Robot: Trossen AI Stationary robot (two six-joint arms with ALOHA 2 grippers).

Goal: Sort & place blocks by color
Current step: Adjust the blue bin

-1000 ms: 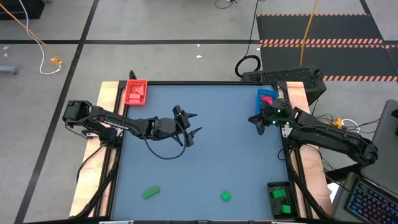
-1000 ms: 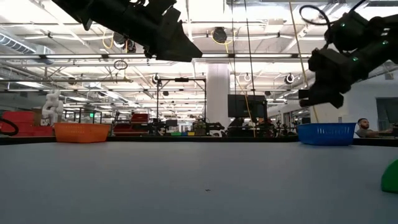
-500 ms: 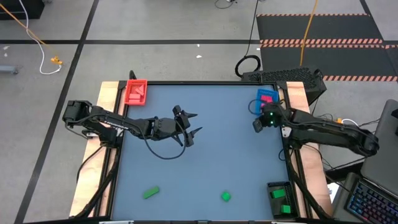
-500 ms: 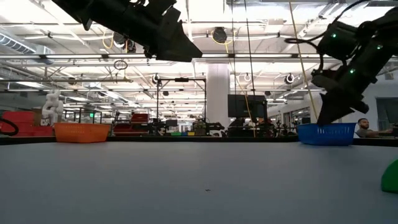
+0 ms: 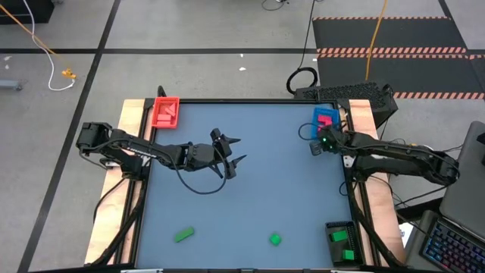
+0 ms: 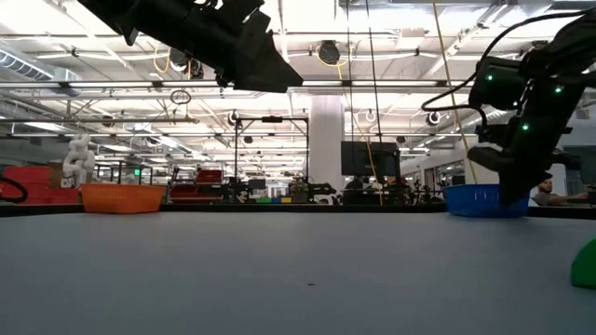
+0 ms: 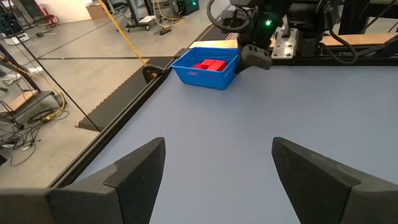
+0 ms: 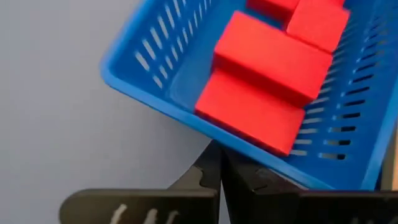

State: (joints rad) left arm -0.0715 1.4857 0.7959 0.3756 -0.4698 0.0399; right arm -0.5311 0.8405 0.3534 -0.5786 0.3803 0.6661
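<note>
Several pink-red blocks (image 8: 267, 81) lie in the blue tray (image 8: 143, 74) at the table's far right (image 5: 319, 114). My right gripper (image 8: 219, 174) is shut and hangs low at that tray's near-left outer wall (image 6: 510, 191). Two green blocks (image 5: 183, 235) (image 5: 276, 240) lie flat on the table near its near edge; one shows at the low view's right edge (image 6: 585, 265). My left gripper (image 5: 236, 150) hovers open above the table's middle-left, holding nothing (image 7: 217, 162). My right gripper's shut fingers (image 8: 205, 180) point at the outer side of the blue tray's wall (image 8: 186, 124). The wall hides their tips, so I cannot tell whether they touch it.
A red tray (image 5: 157, 120) with salmon blocks sits at the far left corner. A dark tray (image 5: 333, 227) with green blocks stands in the near right corner. Raised wooden rails run along the left and right sides. The broad middle of the table surface (image 5: 265, 197) is bare.
My right gripper has come down from well above the table to the height of the blue tray and has turned to point at the tray's outer wall. The left arm and the blocks have kept still.
</note>
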